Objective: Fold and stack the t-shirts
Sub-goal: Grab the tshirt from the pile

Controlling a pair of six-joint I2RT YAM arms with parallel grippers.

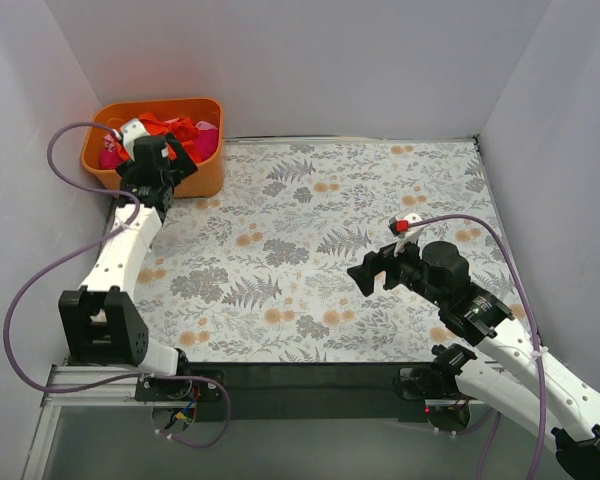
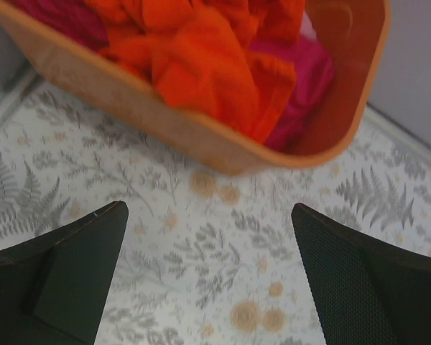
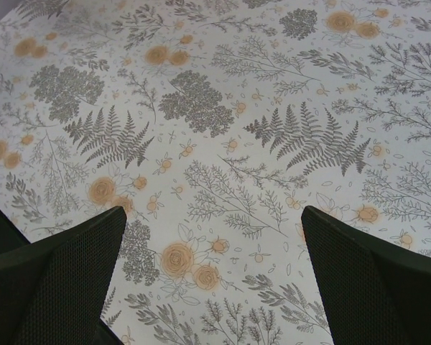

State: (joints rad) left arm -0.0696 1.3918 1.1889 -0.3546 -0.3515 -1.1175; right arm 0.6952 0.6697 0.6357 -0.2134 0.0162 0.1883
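Tub [image 1: 205,178]: far left corner of the table [image 1: 310,230] — it holds the t-shirts [image 2: 201,65], orange-red crumpled over magenta, none folded yet.
Left end effector [image 2: 208,208]: jaws spread wide, empty, hovering just on the near side of the tub — likely poised to reach in.
Right end effector [image 3: 213,212]: wide apart, empty, above bare table right of centre, probably placed to help spread a shirt.
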